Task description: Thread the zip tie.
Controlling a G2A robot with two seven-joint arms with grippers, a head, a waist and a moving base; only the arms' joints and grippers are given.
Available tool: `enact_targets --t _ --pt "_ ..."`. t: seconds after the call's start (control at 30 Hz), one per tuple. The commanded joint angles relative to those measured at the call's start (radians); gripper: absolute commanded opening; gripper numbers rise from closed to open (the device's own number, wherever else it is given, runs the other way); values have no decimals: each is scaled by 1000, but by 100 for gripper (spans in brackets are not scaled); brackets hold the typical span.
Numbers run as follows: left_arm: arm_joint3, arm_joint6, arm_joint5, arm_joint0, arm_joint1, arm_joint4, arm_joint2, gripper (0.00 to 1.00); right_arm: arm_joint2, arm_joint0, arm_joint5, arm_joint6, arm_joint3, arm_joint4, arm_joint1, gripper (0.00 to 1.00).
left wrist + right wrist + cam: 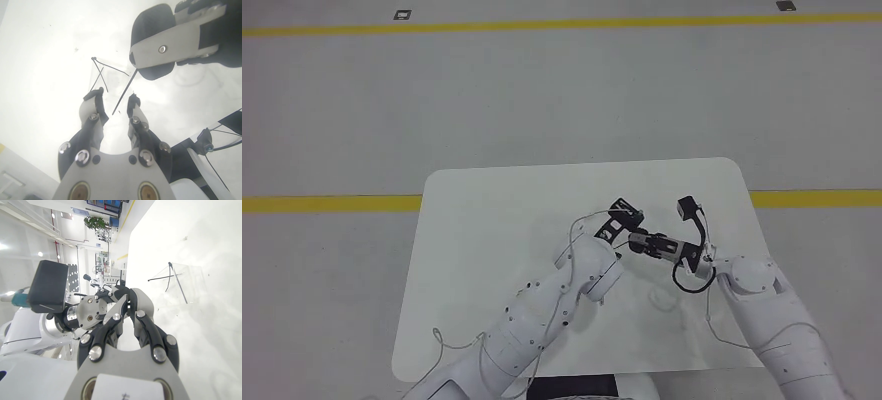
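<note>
White tabletop (pixel 492 220) lies beneath both arms, which meet above it: the right pincer (pixel 134 64) clamps a zip tie (pixel 124 91), its free end pointing into the parted left pincer (pixel 116 95).

Over the right-centre of the desk (pixel 492 230) the left pincer (pixel 115 96) stands with fingers spread, and the zip tie (pixel 123 92) gripped by the right pincer (pixel 134 63) slants into that gap, narrowing it. Just beyond, a clear box (pixel 111 79) holding loose zip ties (pixel 99 73) blocks a low pass. A pincer could pass freely over the desk's left half and far edge.
</note>
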Motion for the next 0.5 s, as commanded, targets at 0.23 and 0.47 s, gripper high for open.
enact_targets --t 0.23,0.47 --pt "-54 46 10 56 16 -319 -166 100 65 -28 -16 -30 -15 59 5 0" --pt "-3 156 -22 102 23 -772 -308 100 120 -70 -16 -33 -75 96 -4 0"
